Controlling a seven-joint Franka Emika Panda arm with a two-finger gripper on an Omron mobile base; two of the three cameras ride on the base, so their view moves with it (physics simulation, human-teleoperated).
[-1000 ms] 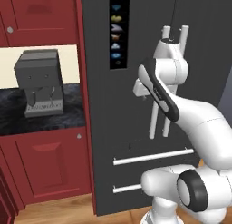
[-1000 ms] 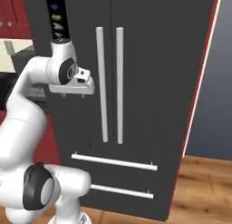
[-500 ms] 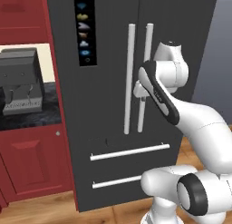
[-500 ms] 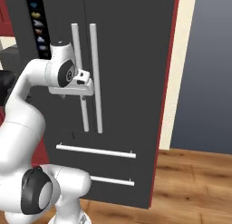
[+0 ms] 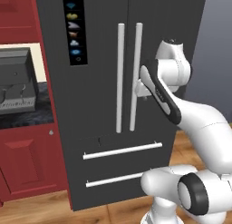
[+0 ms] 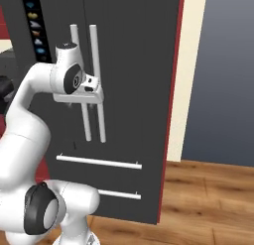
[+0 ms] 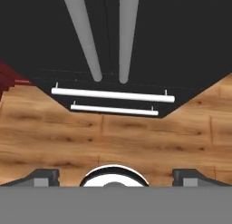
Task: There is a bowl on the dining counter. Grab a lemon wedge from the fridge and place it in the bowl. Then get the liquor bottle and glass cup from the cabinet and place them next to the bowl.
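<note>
Fridge [image 5: 104, 96]: tall, dark grey, doors closed. It stands upright on the wooden floor [image 6: 208, 199], centre of the left base view and left half of the right base view. Two long pale bar handles [image 5: 128, 78] run vertically, side by side, at the seam between the upper doors. Two horizontal bar handles [image 5: 122, 150] cross the lower drawers, one above the other. A vertical icon panel [image 5: 74, 28] sits on the left door, near its top.

Gripper [image 7: 115, 175]: raised in front of the fridge, near the vertical handles but apart from them. In the hand view the two dark fingertips [image 7: 43, 177] sit at the far left and far right of the bottom edge, so the jaws stand wide apart with nothing between them. The hand camera looks down along the door face: both vertical handles come down from the top, the two drawer handles lie below them, and the floor lies beyond.

Arm: white with dark joints; the wrist sits just beside the right-hand vertical handle in the left base view.

Surroundings: red base cabinet [image 5: 27, 164] left of the fridge, carrying a black marbled table top [image 5: 22, 112] with a dark grey boxy appliance [image 5: 16, 85] standing on it. A red panel edge [image 6: 173, 90] runs down the fridge's right side, followed by a cream wall strip [image 6: 191, 75] and a grey-blue wall [image 6: 223, 75].
</note>
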